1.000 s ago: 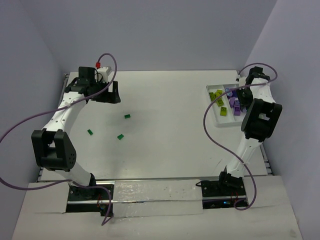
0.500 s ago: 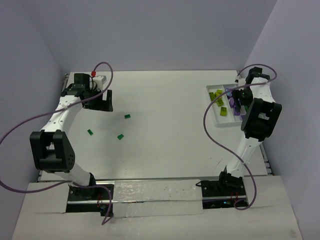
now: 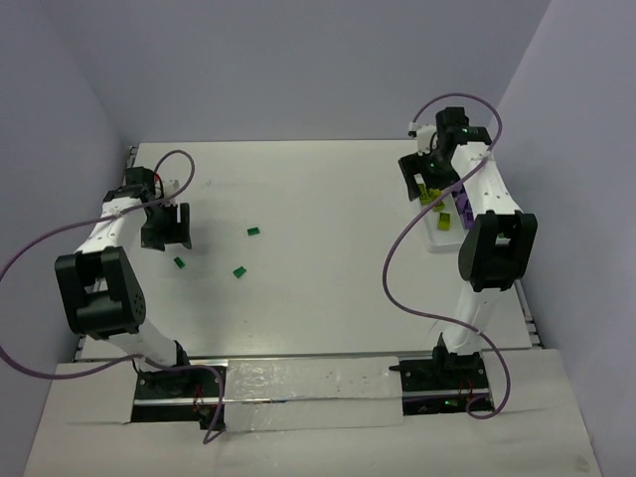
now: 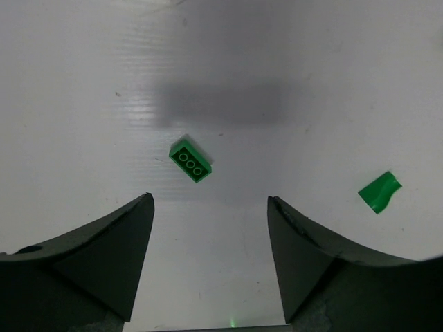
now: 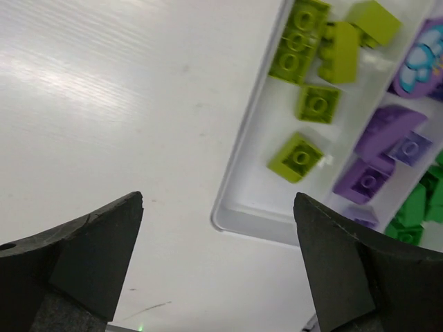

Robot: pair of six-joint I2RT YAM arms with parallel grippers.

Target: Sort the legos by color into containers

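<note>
A white counter [image 3: 328, 199], walled in pale lilac, is seen from above. At its far right a white tray [image 5: 249, 202] is set, in which yellow-green legos [image 5: 301, 158], purple legos [image 5: 377, 131] and dark green legos [image 5: 415, 207] are gathered. The right claw [image 5: 218, 200] is spread wide with the tray's corner framed between its fingers, and nothing is gripped. The left claw [image 4: 210, 204] is likewise parted and empty. A dark green brick [image 4: 190, 160] lies untouched on the counter just ahead of it, and a green piece [image 4: 379, 191] lies off to the side.
</note>
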